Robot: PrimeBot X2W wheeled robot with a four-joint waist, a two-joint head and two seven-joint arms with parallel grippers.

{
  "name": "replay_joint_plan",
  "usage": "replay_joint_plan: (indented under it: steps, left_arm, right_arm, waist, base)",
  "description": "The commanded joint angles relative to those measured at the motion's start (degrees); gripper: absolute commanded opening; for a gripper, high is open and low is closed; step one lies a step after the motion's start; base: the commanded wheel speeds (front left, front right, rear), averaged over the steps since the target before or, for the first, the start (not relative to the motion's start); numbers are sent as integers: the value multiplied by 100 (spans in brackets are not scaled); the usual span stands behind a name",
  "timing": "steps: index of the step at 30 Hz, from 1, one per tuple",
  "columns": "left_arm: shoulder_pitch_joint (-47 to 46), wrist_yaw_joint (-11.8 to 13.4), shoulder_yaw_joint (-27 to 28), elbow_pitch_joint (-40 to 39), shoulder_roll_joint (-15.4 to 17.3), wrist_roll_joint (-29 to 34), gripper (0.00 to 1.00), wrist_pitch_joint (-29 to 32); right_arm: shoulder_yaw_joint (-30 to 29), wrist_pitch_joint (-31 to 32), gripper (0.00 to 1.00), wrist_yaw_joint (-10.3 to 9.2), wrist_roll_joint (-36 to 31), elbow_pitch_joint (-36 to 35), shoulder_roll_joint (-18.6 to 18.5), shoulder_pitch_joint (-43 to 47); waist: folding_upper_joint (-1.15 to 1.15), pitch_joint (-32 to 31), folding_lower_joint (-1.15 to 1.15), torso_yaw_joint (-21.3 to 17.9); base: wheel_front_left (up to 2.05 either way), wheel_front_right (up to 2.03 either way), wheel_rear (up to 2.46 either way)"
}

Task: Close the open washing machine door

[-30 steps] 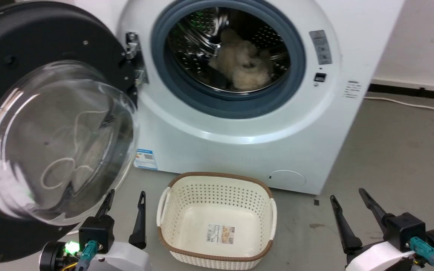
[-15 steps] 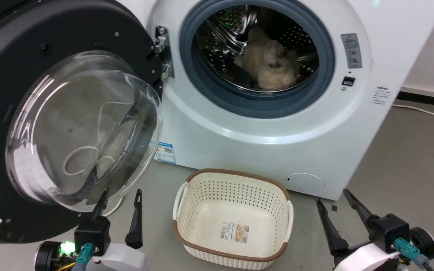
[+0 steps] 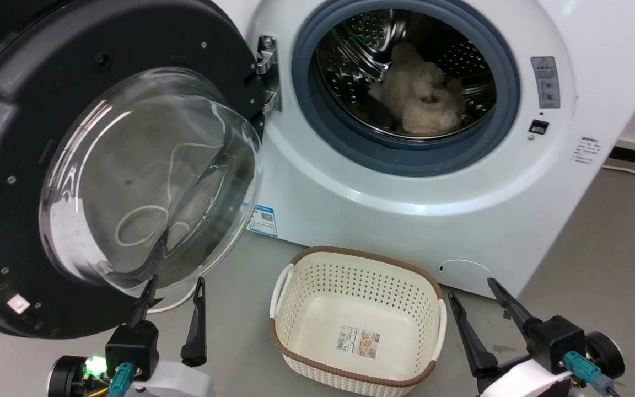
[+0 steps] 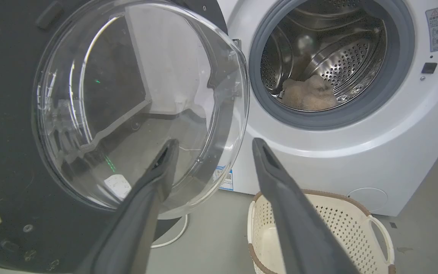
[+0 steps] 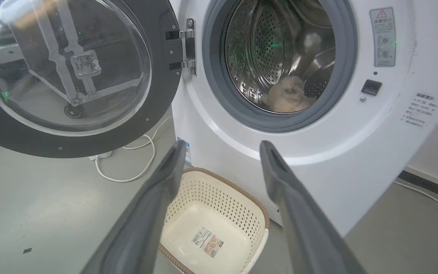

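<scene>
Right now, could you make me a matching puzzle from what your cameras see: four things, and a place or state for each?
Things
1. washing machine door
2. fluffy beige bundle
3. cream laundry basket
4. left claw

Places or states
A. standing on the floor, with just a label inside
B. swung wide open
C. open, holding nothing
D. lying inside the steel drum

Pairs: 1-B, 2-D, 3-A, 4-C
</scene>
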Motion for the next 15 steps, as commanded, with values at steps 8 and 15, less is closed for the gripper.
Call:
replay_joint_plan:
  steps: [8,15]
  left_arm:
    - [66,21,-40,-15,70,-44,100,-147]
    - [79,26,-63,-8,81,-51,100,-231]
  right_arm:
    - [102,-145,100,2,15,89,-20,-60]
    - [193,-228,100,3,20,152,-41,-64]
  waist:
    - [0,-12,0,214]
    - [0,-9,0,384]
  base:
    - [0,0,0]
    - [0,0,0]
